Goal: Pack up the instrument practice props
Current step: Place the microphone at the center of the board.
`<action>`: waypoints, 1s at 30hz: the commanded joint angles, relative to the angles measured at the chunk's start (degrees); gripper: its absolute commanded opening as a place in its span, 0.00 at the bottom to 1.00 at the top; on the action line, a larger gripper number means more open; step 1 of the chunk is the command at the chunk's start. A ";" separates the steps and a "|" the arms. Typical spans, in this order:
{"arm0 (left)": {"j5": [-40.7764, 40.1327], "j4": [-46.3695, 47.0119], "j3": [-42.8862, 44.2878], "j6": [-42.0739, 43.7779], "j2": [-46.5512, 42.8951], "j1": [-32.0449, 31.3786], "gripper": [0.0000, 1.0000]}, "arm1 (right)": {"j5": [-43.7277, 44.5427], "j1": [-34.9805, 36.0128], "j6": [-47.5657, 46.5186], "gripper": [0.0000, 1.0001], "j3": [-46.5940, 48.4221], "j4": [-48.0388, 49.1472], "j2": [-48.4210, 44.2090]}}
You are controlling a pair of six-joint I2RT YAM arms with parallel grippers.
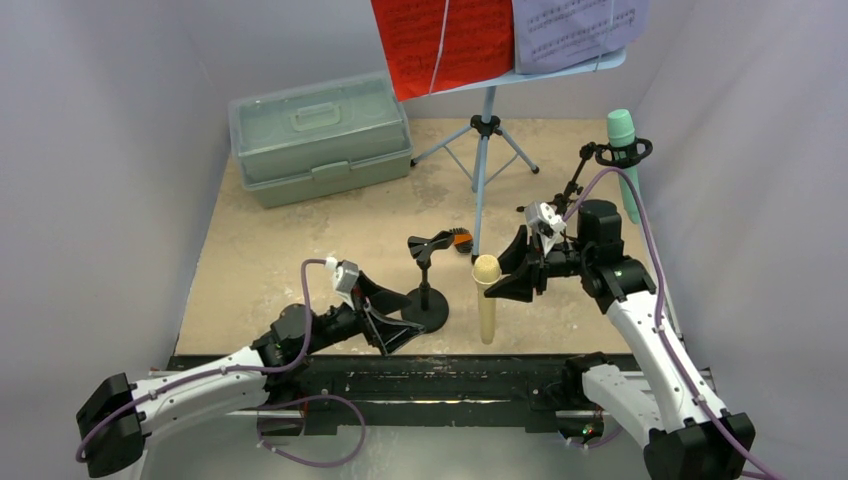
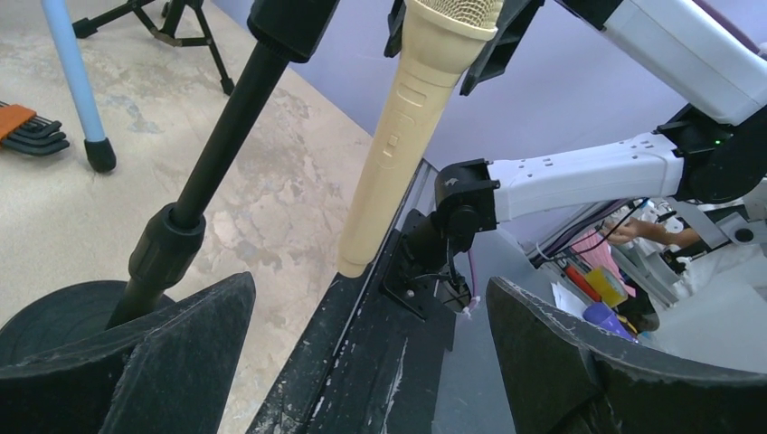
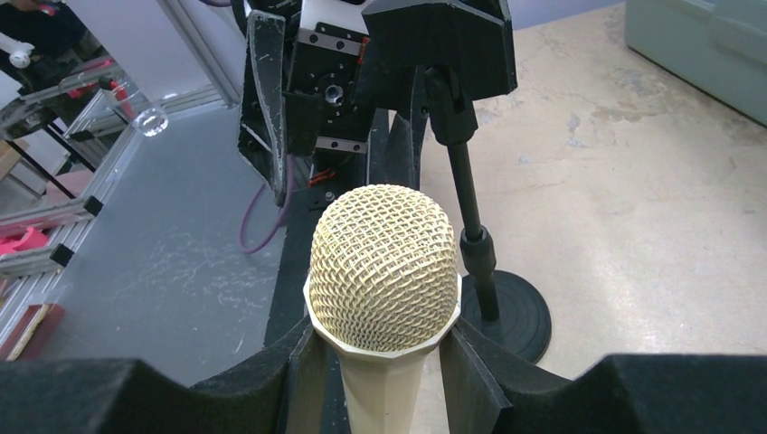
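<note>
**Tan microphone held upright at the near edge of the surface**

The surface [image 1: 300,240] is a mottled sandy-tan board, closed in on three sides by plain pale grey-lavender walls [image 1: 100,150]. A black rail [image 1: 450,372] runs along its near edge.

The right gripper [image 1: 497,280] has its jaws pinching the tan microphone [image 1: 486,300] just below the mesh head. The microphone stands upright at the near edge; whether its butt touches the board I cannot tell. The left gripper [image 1: 395,315] is raised well above the board with its jaws spread wide and nothing between them, just beside the round-base holder [image 1: 428,295].

At the back, the light-blue music rack [image 1: 484,170] stands on its tripod legs and carries a red sheet [image 1: 440,40] and a purple sheet [image 1: 575,30]. To the right, the teal microphone [image 1: 622,130] sits in the ring-top tripod holder [image 1: 600,155]. A pale green case [image 1: 320,135], lid closed, rests in the back left corner. Orange-and-black hex keys [image 1: 460,240] lie near the rack's front leg.
</note>
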 commanded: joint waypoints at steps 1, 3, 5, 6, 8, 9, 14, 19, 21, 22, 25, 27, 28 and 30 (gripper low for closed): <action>-0.55 6.23 -0.83 -0.37 1.40 -1.01 1.00 | -2.88 -0.19 2.33 0.13 -0.51 3.24 0.14; -0.97 7.61 -0.64 -0.32 2.61 -1.77 1.00 | -3.17 -0.17 3.21 0.13 -0.75 4.20 0.25; -1.50 9.25 -0.62 -0.26 4.37 -2.67 1.00 | -3.59 -0.19 4.19 0.13 -1.01 5.11 0.41; -1.80 10.13 -0.55 -0.13 4.88 -3.21 1.00 | -3.89 -0.17 4.79 0.13 -1.20 5.80 0.49; -2.44 11.16 -0.12 0.35 6.83 -4.32 1.00 | -4.24 -0.13 5.42 0.13 -1.41 6.51 0.71; -2.72 11.43 0.13 0.64 7.54 -4.86 1.00 | -4.34 -0.22 5.51 0.13 -1.42 6.62 0.70; -5.13 13.66 0.64 1.75 10.43 -7.98 1.00 | -4.58 -0.12 5.65 0.13 -1.68 7.07 0.78; -8.96 15.89 1.46 3.08 13.20 -11.47 1.00 | -5.18 -0.04 5.67 0.13 -1.80 7.25 1.04; -11.82 17.55 1.71 3.84 14.64 -13.46 1.00 | -5.48 0.00 5.69 0.13 -1.90 7.43 1.09; -13.44 18.57 1.79 4.35 15.52 -14.53 1.00 | -5.70 0.09 5.74 0.13 -1.94 7.43 1.12; -18.71 22.04 2.21 5.78 19.03 -18.08 1.00 | -6.04 0.09 5.76 0.13 -2.03 7.49 1.16; -21.87 24.76 2.72 6.78 21.84 -20.39 1.00 | -6.21 0.17 5.85 0.13 -2.03 7.59 1.13; -23.43 25.87 2.99 7.28 23.14 -21.28 0.99 | -6.29 0.17 5.86 0.13 -2.03 7.57 1.13; -25.89 28.48 3.47 8.50 25.86 -22.69 0.99 | -6.47 0.19 5.83 0.13 -2.12 7.63 1.22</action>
